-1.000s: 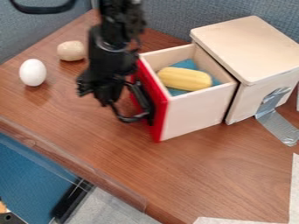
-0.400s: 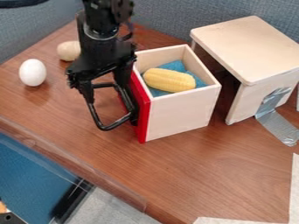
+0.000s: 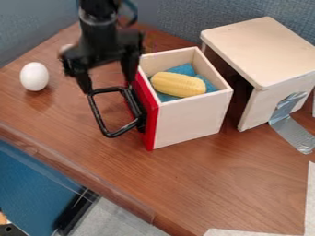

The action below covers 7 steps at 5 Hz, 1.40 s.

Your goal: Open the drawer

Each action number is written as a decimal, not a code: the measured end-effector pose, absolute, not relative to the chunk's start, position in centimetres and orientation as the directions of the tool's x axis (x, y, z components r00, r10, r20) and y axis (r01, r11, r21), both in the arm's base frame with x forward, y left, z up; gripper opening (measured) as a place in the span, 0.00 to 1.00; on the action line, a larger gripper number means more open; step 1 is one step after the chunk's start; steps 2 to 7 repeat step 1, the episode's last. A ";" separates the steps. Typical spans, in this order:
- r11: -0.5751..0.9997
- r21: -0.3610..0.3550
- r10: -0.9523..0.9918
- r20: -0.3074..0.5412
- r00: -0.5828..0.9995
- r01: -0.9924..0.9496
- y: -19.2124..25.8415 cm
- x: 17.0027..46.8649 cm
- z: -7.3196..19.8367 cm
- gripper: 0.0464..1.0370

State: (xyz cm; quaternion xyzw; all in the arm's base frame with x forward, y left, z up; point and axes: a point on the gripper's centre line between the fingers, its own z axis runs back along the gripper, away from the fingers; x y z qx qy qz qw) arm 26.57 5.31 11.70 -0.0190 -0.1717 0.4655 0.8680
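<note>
- Higher than in the earlier frame, the gripper (image 3: 109,86) is shifting up from beside the handle (image 3: 106,133); the drawer (image 3: 190,117) keeps its place.
- Wide apart stand the gripper's 2 fingers, with nothing held between them; their tips hang at the upper end of the black loop handle, and whether either touches it I cannot tell.
- Out in front of the wooden box (image 3: 265,50) sits the drawer, open at the top, its red front (image 3: 150,124) toward the gripper; a dark gap shows between drawer and box.
- Inside the drawer lies 1 yellow corn cob (image 3: 178,84) on blue cloth (image 3: 183,69); 1 white ball (image 3: 34,76) stands well apart on the table (image 3: 203,184).
</note>
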 end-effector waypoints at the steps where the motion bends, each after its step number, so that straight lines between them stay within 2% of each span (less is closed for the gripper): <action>1: 0.642 -0.210 0.756 0.336 0.562 -0.738 5.3 25.6 14.2 0.96; 7: 0.642 -0.210 0.756 0.336 0.562 -0.738 5.3 25.6 14.2 0.96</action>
